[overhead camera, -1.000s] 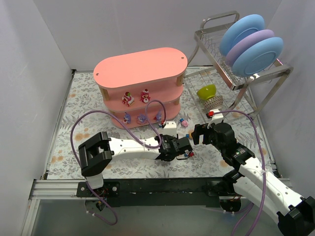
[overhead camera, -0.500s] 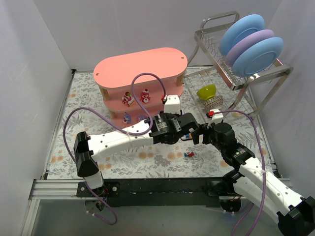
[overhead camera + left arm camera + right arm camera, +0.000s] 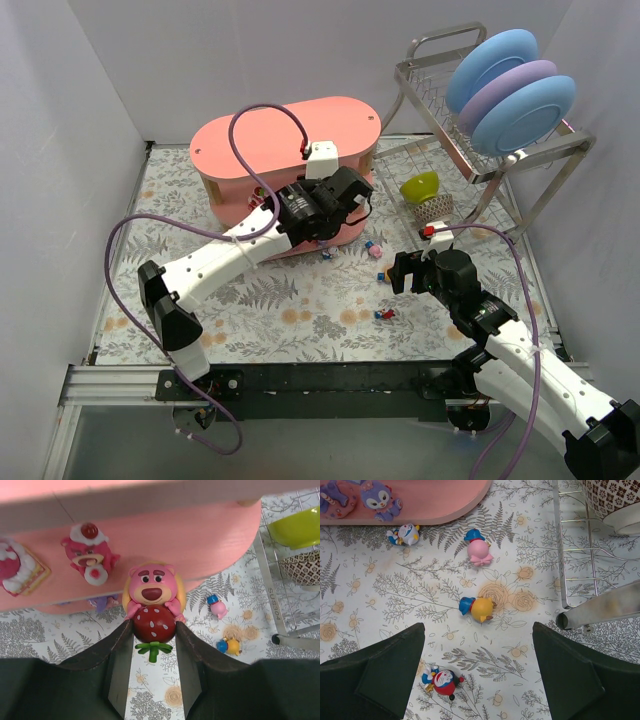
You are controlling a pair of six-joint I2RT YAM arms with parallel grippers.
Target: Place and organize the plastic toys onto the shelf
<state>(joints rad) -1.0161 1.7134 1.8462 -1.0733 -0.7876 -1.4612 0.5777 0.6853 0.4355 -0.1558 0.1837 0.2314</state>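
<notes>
The salmon-pink shelf (image 3: 285, 140) stands at the back of the mat. My left gripper (image 3: 345, 195) is at its right front, shut on a pink bear toy hugging a red strawberry (image 3: 153, 600), held level with the middle tier's edge. Two pink toys (image 3: 89, 555) stand on that tier, and purple ones (image 3: 377, 497) on the bottom tier. My right gripper (image 3: 400, 270) is open and empty above the mat. Below it lie a yellow toy (image 3: 479, 608), a pink toy (image 3: 479, 550), a red one (image 3: 441, 680) and a blue-white one (image 3: 405, 534).
A wire dish rack (image 3: 470, 150) with blue and purple plates stands at the back right, over a green bowl (image 3: 420, 185) and a patterned bowl (image 3: 434, 208). Its foot (image 3: 570, 620) stands close to my right gripper. White walls close in the sides.
My left gripper has moved from low over the mat beside the right gripper, up and back to the shelf's right front. The right arm has not moved.
</notes>
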